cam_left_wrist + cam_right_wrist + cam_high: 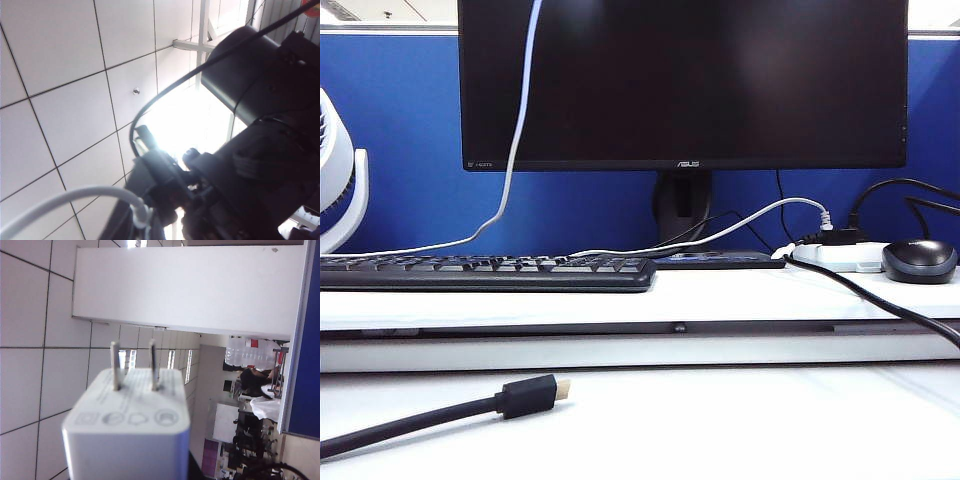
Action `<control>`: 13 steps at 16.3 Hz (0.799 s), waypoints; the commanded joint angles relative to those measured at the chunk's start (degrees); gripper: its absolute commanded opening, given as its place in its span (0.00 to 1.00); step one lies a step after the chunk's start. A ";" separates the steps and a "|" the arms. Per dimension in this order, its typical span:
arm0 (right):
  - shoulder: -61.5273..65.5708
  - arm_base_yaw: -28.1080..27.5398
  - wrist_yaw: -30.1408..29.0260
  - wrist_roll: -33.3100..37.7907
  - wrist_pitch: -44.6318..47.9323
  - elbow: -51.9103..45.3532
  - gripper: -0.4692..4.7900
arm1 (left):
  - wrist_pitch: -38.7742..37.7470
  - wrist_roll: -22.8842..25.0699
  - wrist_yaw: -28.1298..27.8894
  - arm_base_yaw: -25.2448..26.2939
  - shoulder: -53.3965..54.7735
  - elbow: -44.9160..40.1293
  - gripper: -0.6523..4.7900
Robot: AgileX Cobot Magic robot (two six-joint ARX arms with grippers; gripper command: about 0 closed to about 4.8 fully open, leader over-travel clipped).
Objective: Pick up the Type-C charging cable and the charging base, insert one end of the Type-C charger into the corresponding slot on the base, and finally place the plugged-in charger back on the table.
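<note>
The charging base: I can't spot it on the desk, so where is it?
The charging base shows only in the right wrist view, held up close to that camera, prongs toward the ceiling; the exterior view doesn't show it.

Your exterior camera sits low, close to the tabletop, looking level across it at the raised shelf and the monitor behind. Your left wrist camera is tipped upward at the ceiling tiles, with arm hardware very near. Your right wrist camera also faces up and outward, the charging base filling its foreground. The two wrist views share only the ceiling.
</note>
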 commanded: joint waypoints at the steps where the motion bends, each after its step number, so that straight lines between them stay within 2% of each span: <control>1: -1.20 -1.62 -0.94 -0.76 1.36 0.31 0.08 | 0.70 -1.25 0.48 0.09 -1.75 0.17 0.11; 3: -1.86 -2.29 -1.25 -0.94 1.16 0.31 0.08 | 0.85 -4.59 0.70 1.38 -2.58 0.17 0.11; 9: -2.19 -1.99 -1.62 -1.88 -0.59 0.31 0.08 | 0.76 -5.68 1.73 1.49 -2.60 0.17 0.11; 12: -2.19 -0.85 -1.40 -2.36 -0.57 0.31 0.08 | 0.96 -9.60 1.70 1.49 -2.60 0.17 0.11; 13: -2.12 -0.44 -1.03 -3.13 -0.66 0.26 0.08 | 1.75 -12.31 1.46 1.49 -2.58 0.20 0.11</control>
